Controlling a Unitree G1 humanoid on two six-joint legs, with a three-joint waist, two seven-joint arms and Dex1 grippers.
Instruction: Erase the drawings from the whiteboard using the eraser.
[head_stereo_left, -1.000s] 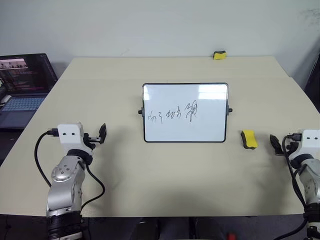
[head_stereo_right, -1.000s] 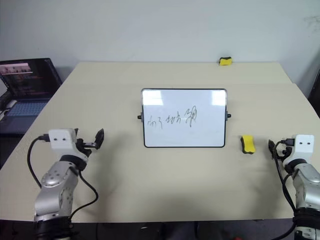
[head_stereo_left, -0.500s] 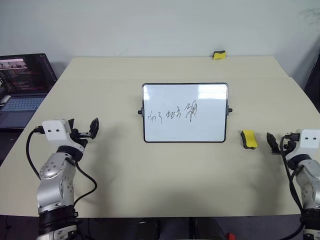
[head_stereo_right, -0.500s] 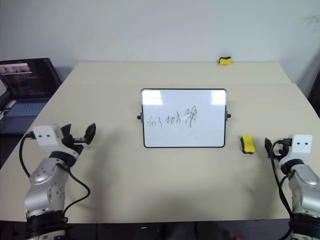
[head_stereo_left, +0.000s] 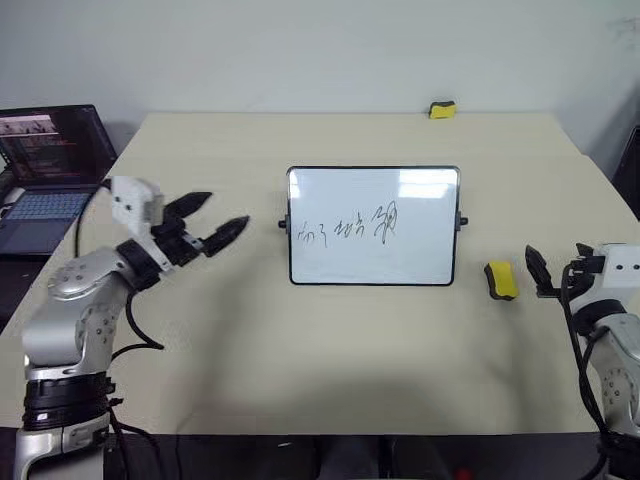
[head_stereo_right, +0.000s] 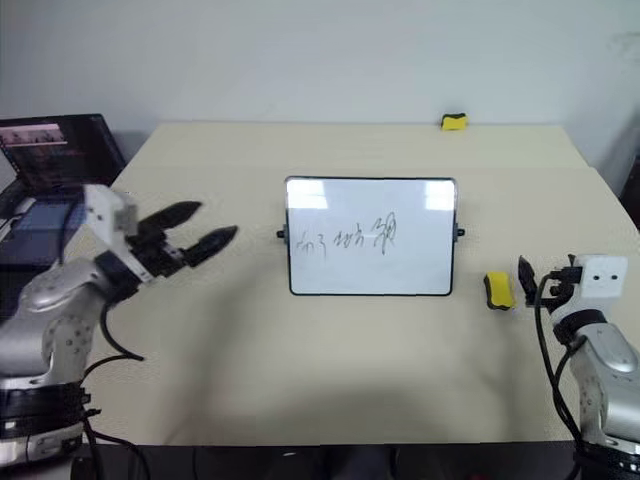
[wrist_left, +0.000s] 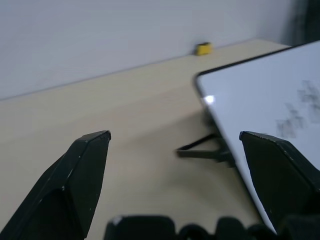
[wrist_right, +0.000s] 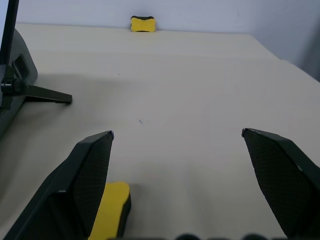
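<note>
The whiteboard (head_stereo_left: 430, 262) stands propped on a stand at the table's middle. The drawings (head_stereo_left: 345, 228), a short row of black scribbles, cross its white face. The eraser (head_stereo_left: 499, 279), yellow over black, lies on the table just right of the board. My right gripper (wrist_right: 177, 132) is open, level and empty, a short way right of the eraser (wrist_right: 111, 210). My left gripper (head_stereo_left: 226, 208) hovers open and empty left of the board, pointing at its left edge. In the left wrist view the whiteboard (wrist_left: 260, 85) sits past the left gripper (wrist_left: 174, 134).
A second yellow-and-black block (head_stereo_left: 441, 109) lies at the table's far edge. An open laptop (head_stereo_left: 50, 160) sits on a lower surface off the table's left side. The board's stand leg (wrist_right: 40, 92) reaches out behind it.
My left arm has risen and swung right, so its gripper now points at the board's left edge. My right gripper has lifted and come a little closer to the eraser.
</note>
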